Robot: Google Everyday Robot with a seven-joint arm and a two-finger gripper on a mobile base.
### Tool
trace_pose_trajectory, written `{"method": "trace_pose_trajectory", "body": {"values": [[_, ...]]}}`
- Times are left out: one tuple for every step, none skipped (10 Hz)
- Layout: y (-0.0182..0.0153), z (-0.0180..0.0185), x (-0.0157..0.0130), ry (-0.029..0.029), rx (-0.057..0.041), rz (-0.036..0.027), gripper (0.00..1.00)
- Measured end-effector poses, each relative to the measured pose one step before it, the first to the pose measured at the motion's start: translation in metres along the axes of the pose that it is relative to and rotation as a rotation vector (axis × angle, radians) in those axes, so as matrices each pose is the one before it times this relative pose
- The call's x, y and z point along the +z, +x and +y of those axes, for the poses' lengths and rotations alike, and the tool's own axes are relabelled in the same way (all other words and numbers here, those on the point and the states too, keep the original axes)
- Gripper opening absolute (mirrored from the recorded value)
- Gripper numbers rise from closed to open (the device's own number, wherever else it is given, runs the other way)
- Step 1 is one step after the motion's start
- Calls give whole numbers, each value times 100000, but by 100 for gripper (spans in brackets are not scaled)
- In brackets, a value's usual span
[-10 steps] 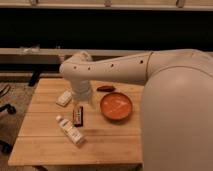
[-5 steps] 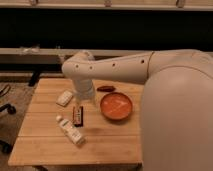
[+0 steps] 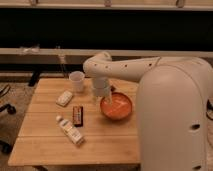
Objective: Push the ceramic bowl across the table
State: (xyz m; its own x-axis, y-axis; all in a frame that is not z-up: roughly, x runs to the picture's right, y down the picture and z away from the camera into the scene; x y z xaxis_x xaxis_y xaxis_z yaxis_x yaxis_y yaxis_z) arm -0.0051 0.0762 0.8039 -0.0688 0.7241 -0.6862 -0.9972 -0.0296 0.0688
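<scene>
The orange-red ceramic bowl (image 3: 118,107) sits on the right half of the light wooden table (image 3: 50,142), just left of my white arm body. My gripper (image 3: 101,99) hangs down from the arm's wrist at the bowl's left rim; I cannot tell whether it is touching it.
A translucent white cup (image 3: 76,81) stands at the table's back, left of the arm. A small white packet (image 3: 64,98), a dark snack bar (image 3: 78,115) and a white tube (image 3: 70,130) lie on the left half. A light railing runs behind the table.
The arm's wrist and gripper have moved right, from over the small items to the bowl's left rim, uncovering the cup. The bowl has not visibly moved.
</scene>
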Motion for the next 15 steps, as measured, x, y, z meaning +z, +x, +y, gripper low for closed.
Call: {"method": "trace_pose_trajectory", "body": {"values": [[-1691, -1335, 1059, -1593, 2712, -115, 65], [-994, -732, 566, -1312, 1626, -229, 65], [-1253, -967, 964, -1585, 1948, -2, 65], [-762, -662, 875, -929, 1126, 427, 65], [-1062, -904, 1343, -1484, 1170, 818, 65], [-408, -381, 854, -648, 393, 786, 65], [-399, -217, 871, -793, 262, 881, 65], [-364, 23, 1028, -1147, 124, 1226, 65], [-266, 185, 687, -798, -531, 767, 65], [-163, 210, 481, -517, -684, 551, 65], [-219, 846, 289, -305, -2555, 419, 65], [-72, 1091, 66, -82, -3027, 320, 65], [-157, 1246, -16, -375, -3038, -76, 65], [-87, 1819, 10, -627, -4098, 267, 65], [-110, 1783, -38, -709, -3545, 282, 65]]}}
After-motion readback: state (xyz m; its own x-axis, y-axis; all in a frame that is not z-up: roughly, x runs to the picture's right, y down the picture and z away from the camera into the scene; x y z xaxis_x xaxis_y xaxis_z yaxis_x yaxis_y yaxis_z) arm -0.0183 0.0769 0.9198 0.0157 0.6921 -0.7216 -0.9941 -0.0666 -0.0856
